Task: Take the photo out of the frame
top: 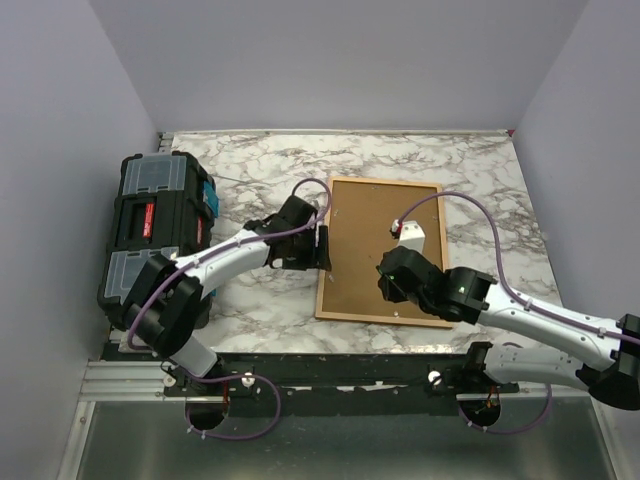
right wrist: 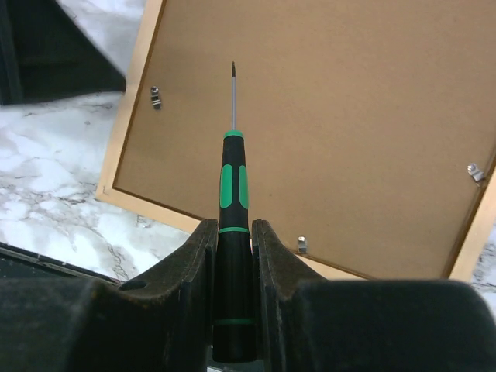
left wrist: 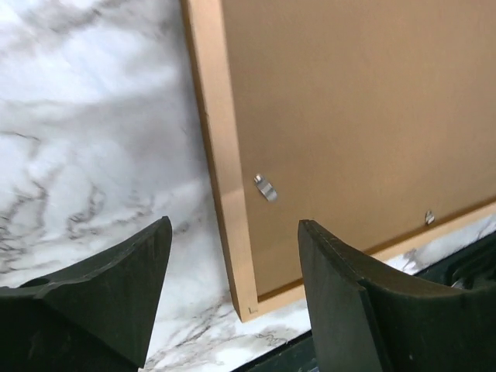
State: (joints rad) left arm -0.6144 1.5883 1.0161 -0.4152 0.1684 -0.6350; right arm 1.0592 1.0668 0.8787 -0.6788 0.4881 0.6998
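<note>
The frame (top: 385, 182) lies face down on the marble table, its brown backing board (top: 370, 215) up, so the photo is hidden. Small metal clips (left wrist: 265, 187) (right wrist: 156, 97) (right wrist: 302, 244) sit along the rails. My left gripper (top: 322, 247) is at the frame's left rail. In the left wrist view this gripper (left wrist: 234, 225) is open, its jaws straddling the rail (left wrist: 225, 155) near a corner, touching nothing. My right gripper (top: 398, 262) hovers over the board. In the right wrist view it (right wrist: 234, 226) is shut on a black-and-green screwdriver (right wrist: 233, 178), whose tip points at the board.
A black toolbox (top: 160, 230) stands at the table's left edge, close behind the left arm. Bare marble (top: 480, 190) shows around the frame on every side. Grey walls close in the table on the left, back and right.
</note>
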